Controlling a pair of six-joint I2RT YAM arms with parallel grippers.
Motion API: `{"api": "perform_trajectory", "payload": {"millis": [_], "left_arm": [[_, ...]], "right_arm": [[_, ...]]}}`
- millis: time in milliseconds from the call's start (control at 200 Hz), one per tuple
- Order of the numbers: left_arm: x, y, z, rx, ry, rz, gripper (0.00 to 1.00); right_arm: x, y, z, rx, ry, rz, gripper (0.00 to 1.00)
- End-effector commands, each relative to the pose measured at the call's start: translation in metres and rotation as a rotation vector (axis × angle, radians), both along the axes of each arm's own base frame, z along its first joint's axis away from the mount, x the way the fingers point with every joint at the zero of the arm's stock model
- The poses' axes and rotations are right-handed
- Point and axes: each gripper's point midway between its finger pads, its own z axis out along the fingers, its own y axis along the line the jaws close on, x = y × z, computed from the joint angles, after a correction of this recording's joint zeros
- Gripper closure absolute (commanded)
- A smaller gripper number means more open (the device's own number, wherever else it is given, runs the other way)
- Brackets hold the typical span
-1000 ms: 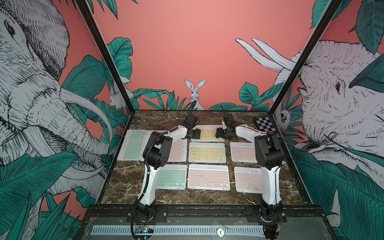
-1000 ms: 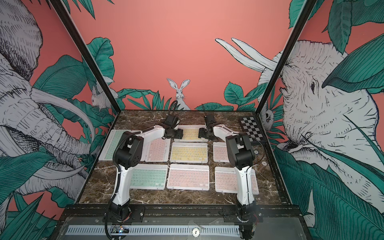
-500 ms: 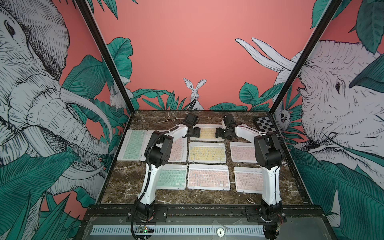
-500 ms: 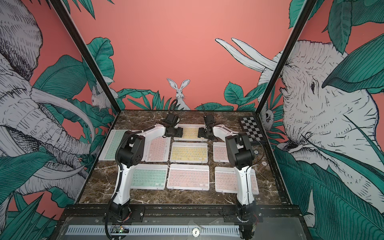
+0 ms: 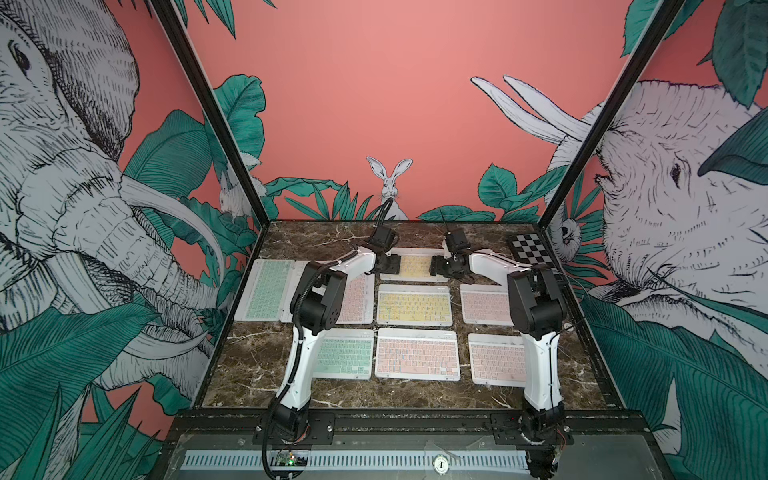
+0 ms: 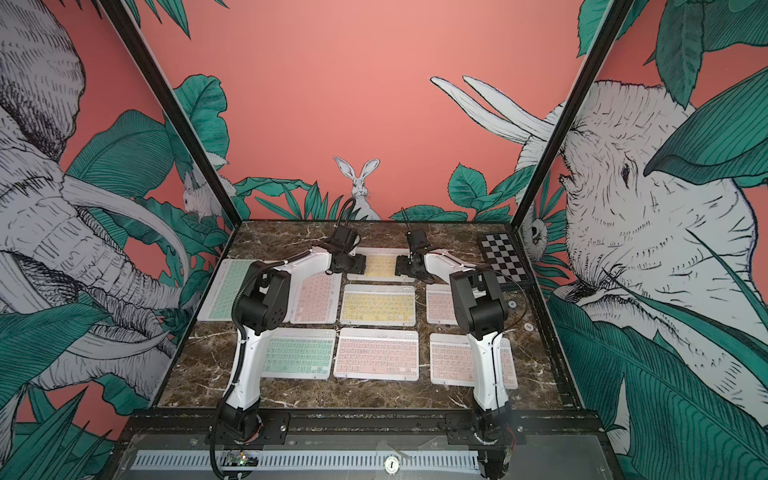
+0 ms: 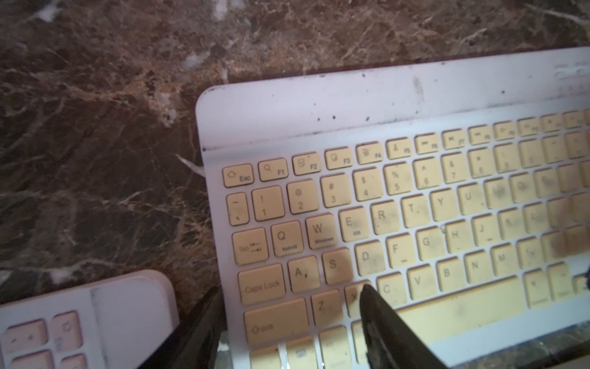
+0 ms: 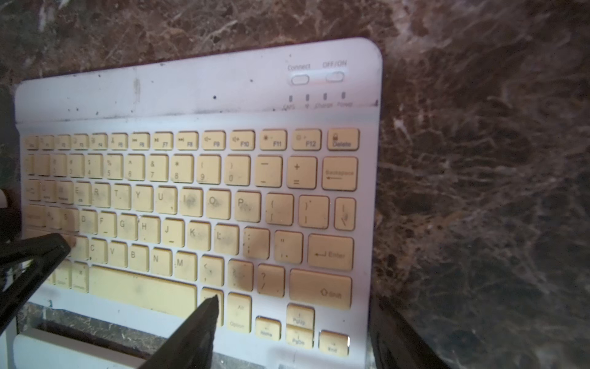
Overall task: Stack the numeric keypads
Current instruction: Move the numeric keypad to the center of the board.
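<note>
Yellow keyboard [image 5: 415,264] lies flat at back centre of the marble worktop [image 5: 316,237]. Left end effector [image 7: 290,287] is spread astride its Esc-side short edge, with one finger [image 7: 383,319] over the X key and the other off the edge. Right end effector [image 8: 297,298] is spread astride the Enter-side edge. Neither pinches it. Other keyboards [image 5: 417,353] lie in rows nearer the arm bases. Checkered board [image 5: 530,249] sits in the far right corner.

Pastel, white-framed keyboards [image 5: 417,353] lie flat in rows, two perhaps overlapping.
</note>
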Motion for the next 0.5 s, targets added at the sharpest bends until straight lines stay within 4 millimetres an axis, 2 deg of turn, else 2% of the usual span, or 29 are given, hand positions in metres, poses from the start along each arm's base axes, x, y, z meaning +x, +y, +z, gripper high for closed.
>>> {"api": "perform_trajectory", "payload": {"millis": [0,165,330,495], "left_arm": [[0.003,0.003,0.021,0.007,-0.039,0.001,0.31],[0.003,0.009,0.038,0.016,-0.080,0.008,0.31],[0.000,0.014,0.063,0.021,-0.132,0.004,0.31],[-0.015,0.022,0.093,0.002,-0.185,0.006,0.31]], "right_arm": [[-0.008,-0.007,-0.010,-0.061,0.034,0.007,0.26],[-0.004,-0.011,0.002,-0.074,0.009,0.011,0.26],[-0.002,-0.013,0.017,-0.083,-0.026,0.018,0.26],[-0.007,-0.018,0.039,-0.073,-0.085,0.001,0.26]]}}
